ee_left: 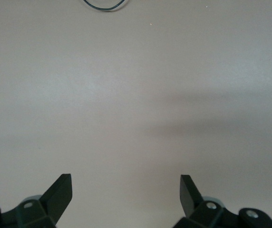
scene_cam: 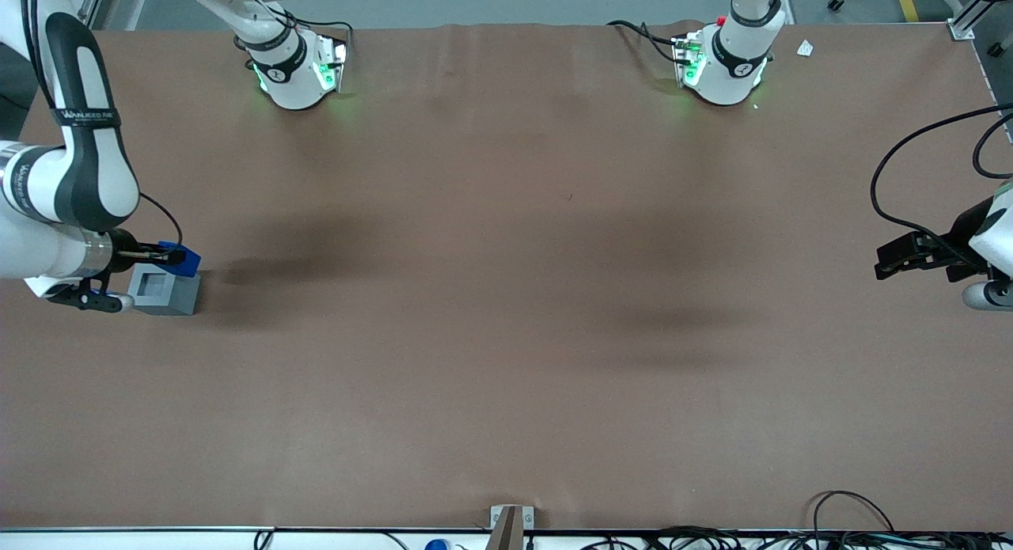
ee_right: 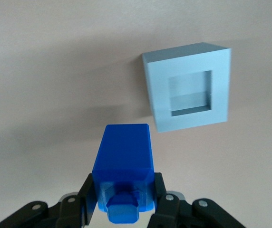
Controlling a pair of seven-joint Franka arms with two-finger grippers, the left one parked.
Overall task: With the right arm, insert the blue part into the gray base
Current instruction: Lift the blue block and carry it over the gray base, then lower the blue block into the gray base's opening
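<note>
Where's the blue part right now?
The blue part is clamped in the right arm's gripper, held above the table at the working arm's end, just over the gray base, whose recess is empty in the right wrist view.

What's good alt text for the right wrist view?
The right arm's hand is shut on the blue part, holding it above the brown table. The gray base sits apart from it on the table, its square recess open and empty. The part is not yet over the recess.
</note>
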